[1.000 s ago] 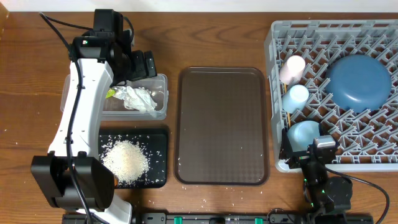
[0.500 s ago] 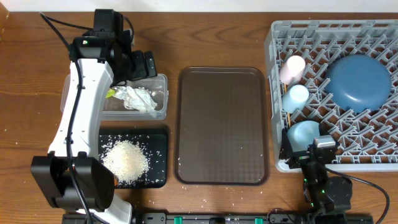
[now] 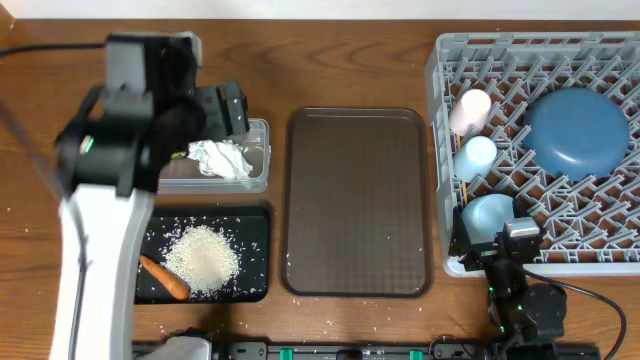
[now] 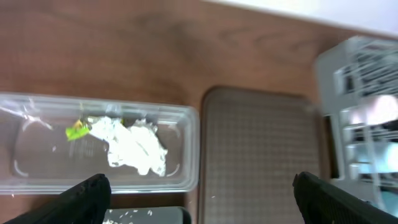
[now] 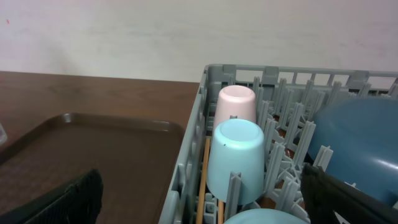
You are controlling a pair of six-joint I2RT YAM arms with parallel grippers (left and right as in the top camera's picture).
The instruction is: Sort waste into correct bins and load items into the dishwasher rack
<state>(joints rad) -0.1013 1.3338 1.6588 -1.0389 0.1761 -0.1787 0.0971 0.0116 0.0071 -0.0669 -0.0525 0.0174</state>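
My left gripper hangs open and empty above the near edge of the clear tub, which holds crumpled white paper and a yellow-green wrapper. Overhead, the black tray holds a rice pile and a carrot. The grey rack carries the blue plate, pink cup, light-blue cup and pale bowl. My right gripper stands open at the rack's near left corner, and the chopsticks lie beside the light-blue cup.
A brown serving tray lies between the bins and the rack. A few rice grains are scattered by its near left corner. The raised left arm is blurred and covers the table's left side.
The left arm has risen and swung outward, blurred by motion, uncovering the carrot in the black tray. The right arm has not moved.
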